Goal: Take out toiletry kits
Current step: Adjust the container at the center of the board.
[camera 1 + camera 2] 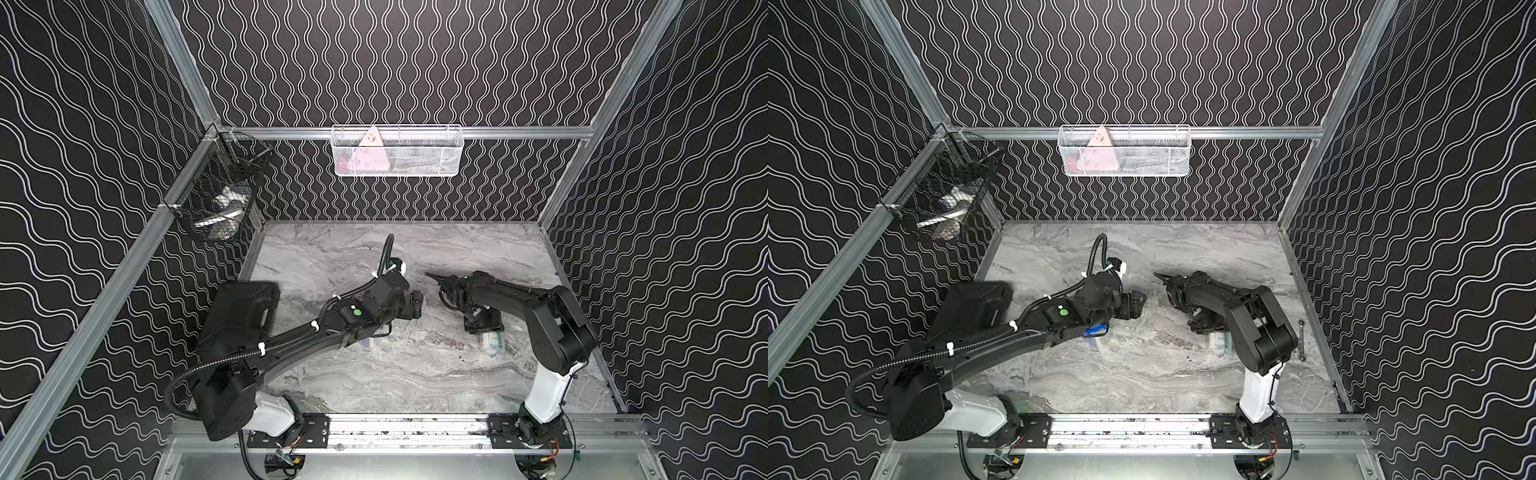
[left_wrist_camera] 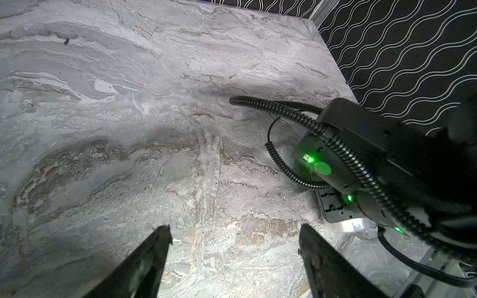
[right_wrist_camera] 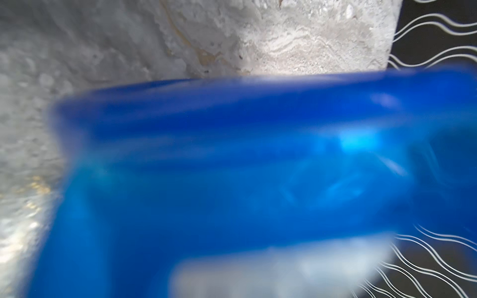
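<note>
Marble tabletop (image 1: 415,382) lies bare from the front rail (image 1: 415,428) out to the arms, so the nearest stretch is free room.

Further out, both toiletry kits are outside the black hard case (image 1: 241,311). The left-hand kit (image 1: 1096,338) stands on the marble to the near left of the left gripper (image 2: 235,228), tucked under that arm's forearm. The left jaws are spread and empty over bare marble.

The right-hand kit (image 1: 492,343) sits directly beneath the right gripper (image 1: 482,324). Its blue lid (image 3: 258,154) fills the right wrist view in a blur. No finger shows there, so I cannot tell whether the right jaws pinch the lid or stand clear of it.

With both kits out, the task looks nearly done. What seems left is leaving the right-hand kit free on the marble and drawing the arms back. Whether the case holds more is hidden.

Between the two sets of jaws the gap is narrow. Ahead of them the marble runs open to the back wall. The case lies close beside the left arm. The black wire basket (image 1: 220,199) and white mesh basket (image 1: 397,151) hang well above, clear of both.
</note>
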Action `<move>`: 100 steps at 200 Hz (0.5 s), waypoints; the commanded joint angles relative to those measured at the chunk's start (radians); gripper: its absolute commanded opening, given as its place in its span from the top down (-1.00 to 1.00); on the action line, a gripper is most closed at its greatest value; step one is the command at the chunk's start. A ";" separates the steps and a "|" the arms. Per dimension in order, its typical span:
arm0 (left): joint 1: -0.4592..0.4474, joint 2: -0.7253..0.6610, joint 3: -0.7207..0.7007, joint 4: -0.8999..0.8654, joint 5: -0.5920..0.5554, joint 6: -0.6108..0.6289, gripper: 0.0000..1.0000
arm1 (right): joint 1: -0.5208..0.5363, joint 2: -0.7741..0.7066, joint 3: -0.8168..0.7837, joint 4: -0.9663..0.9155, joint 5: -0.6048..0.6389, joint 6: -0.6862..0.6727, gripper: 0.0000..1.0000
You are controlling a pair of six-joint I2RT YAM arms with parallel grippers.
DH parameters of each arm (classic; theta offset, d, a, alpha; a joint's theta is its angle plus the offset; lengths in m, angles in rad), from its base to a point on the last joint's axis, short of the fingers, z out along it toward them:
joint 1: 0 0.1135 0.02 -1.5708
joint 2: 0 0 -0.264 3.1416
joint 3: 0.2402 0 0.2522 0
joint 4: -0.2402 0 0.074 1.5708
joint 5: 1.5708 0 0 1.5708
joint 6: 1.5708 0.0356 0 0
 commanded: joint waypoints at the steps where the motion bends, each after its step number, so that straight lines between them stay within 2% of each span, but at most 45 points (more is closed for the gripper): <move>1: 0.001 0.011 0.019 0.008 -0.012 0.016 -0.64 | 0.000 -0.082 -0.057 0.259 -0.198 -0.024 0.06; 55: 0.007 0.107 0.032 0.094 0.018 0.083 -0.72 | 0.000 -0.493 -0.298 0.617 -0.510 -0.090 0.09; 100: -0.020 0.199 0.027 0.270 0.084 0.112 -0.82 | 0.000 -0.700 -0.458 0.782 -0.577 -0.073 0.10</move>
